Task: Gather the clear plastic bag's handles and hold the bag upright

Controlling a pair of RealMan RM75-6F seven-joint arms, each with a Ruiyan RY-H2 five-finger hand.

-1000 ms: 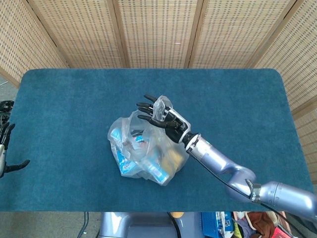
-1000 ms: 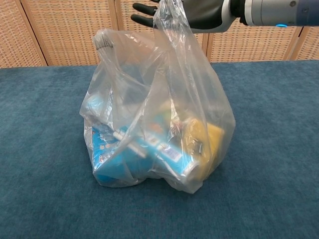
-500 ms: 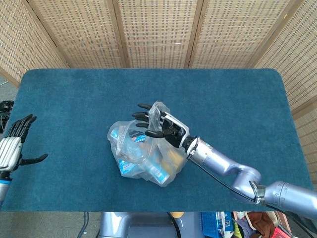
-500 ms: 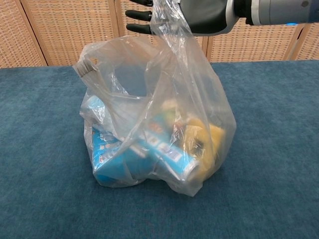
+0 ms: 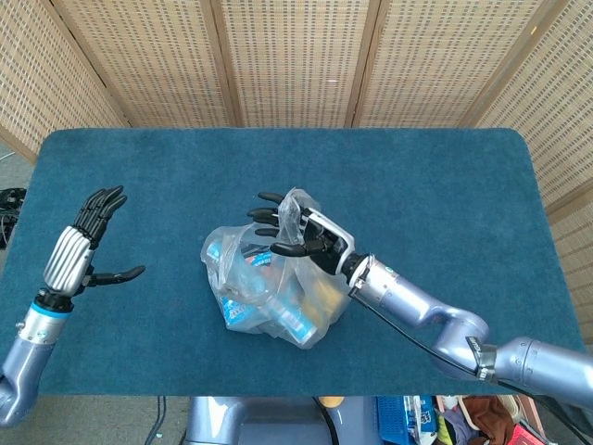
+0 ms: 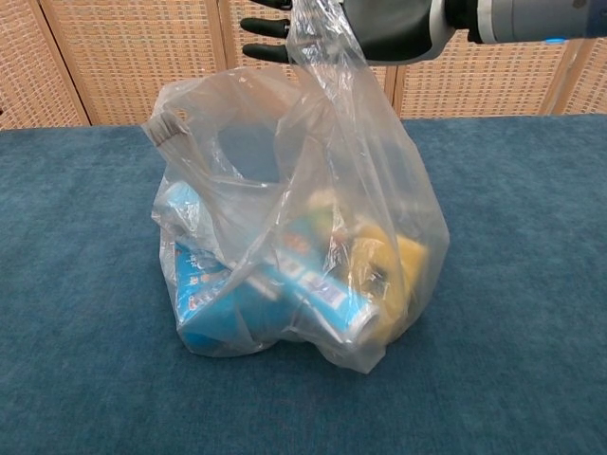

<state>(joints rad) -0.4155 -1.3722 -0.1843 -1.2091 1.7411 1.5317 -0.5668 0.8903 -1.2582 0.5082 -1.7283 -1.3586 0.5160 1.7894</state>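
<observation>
Holding one handle (image 6: 318,38) of the clear plastic bag (image 6: 294,237) pulled up over its palm, the right hand (image 5: 301,232) keeps that side of the bag lifted, its fingers extended rather than wrapped. The bag sits near the middle of the blue table (image 5: 445,185), with blue cartons and a yellow item inside. The right hand and the bag have barely shifted over the last half second. The left hand (image 5: 85,243) has advanced from the table's left edge inward and upward; it is spread wide and empty, well apart from the bag. Judged from this, the left arm is on approach to the second handle (image 6: 166,128), which hangs free and bunched at the bag's upper left, so the gathering is only half done.

The head view shows both hands and the gap between the left hand and the bag. The chest view omits the left hand entirely but shows the slack handle, the taut one, and the bag's base resting on the table.
</observation>
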